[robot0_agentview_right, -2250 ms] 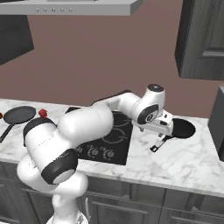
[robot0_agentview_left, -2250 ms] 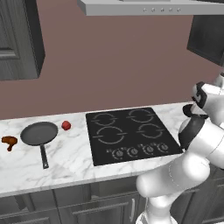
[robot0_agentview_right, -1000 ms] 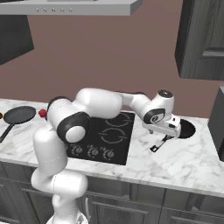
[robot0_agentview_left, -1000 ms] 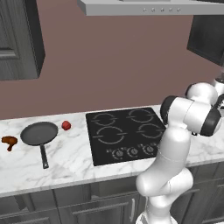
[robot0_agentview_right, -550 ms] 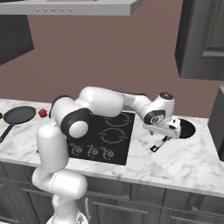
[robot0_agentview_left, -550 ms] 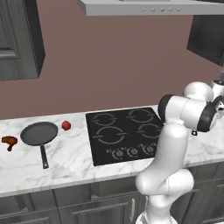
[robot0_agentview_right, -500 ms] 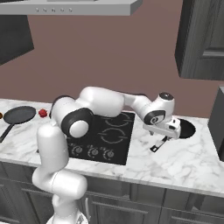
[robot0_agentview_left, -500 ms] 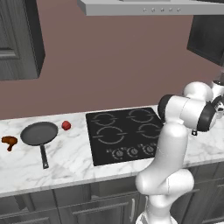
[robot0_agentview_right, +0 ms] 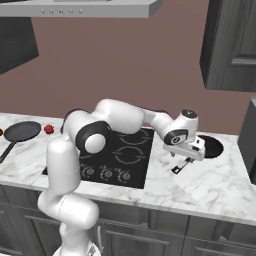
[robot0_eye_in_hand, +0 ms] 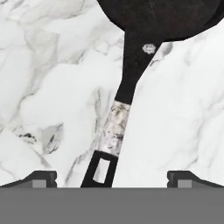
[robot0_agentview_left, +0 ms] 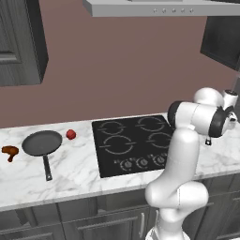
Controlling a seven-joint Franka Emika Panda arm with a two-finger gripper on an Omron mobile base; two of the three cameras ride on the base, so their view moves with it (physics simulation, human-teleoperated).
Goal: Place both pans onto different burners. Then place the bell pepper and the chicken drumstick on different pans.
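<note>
Spanning the kitchen, white marble counter [robot0_agentview_left: 70,173] (black cooktop [robot0_agentview_left: 136,143] inset); tool [robot0_eye_in_hand: 112,177] spread wide, gripping nothing.

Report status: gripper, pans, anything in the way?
Gripper open, over black pan's handle, not gripping. Black pan right of cooktop, grey pan left; neither on burners. Nothing in the way.

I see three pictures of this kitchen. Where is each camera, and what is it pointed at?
Left base view: behind the arm's left, facing the cooktop, grey pan, pepper, drumstick; arm at lower right.
Right base view: behind its right; arm reaches from lower left to the black pan.
Hand view: looks down on that pan's handle between open jaws.
Both base views share cooktop, grey pan and pepper.
</note>
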